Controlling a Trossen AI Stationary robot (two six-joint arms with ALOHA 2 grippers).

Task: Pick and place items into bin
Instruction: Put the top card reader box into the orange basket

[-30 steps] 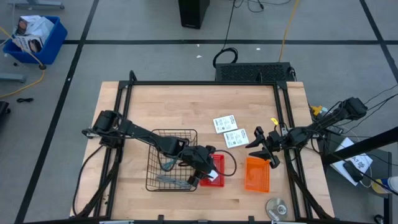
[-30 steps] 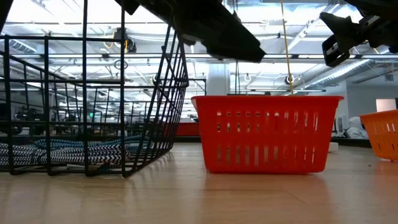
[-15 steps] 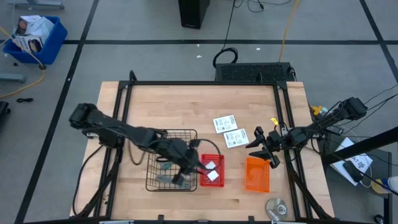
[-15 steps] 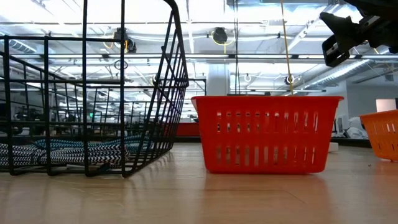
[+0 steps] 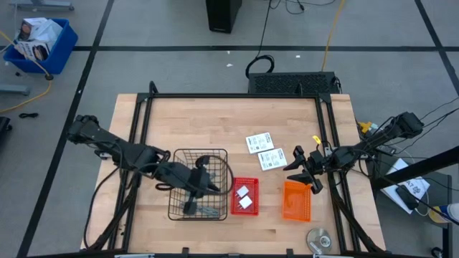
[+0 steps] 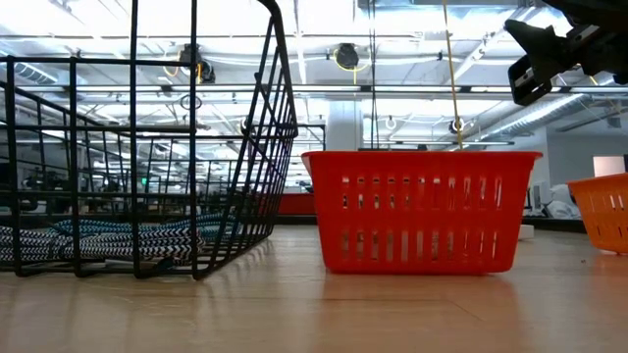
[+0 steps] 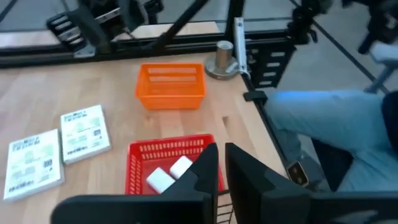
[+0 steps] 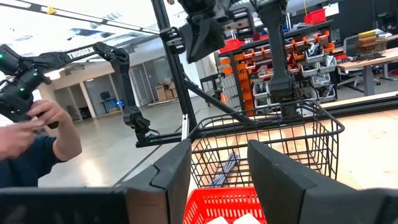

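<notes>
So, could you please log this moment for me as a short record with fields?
left gripper: over the black wire basket, fingers slightly apart, holding nothing
right gripper: hovers past the orange bin's far edge, fingers open
red bin: holds two small white blocks
wire basket contents: teal and grey braided cords
not yet binned: two white cards with green print flat on the table
also present: round silver disc at the table's near edge

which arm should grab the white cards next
Probably right: the right gripper hovers open just beside the white cards, while the left gripper is farther off over the wire basket.
</notes>
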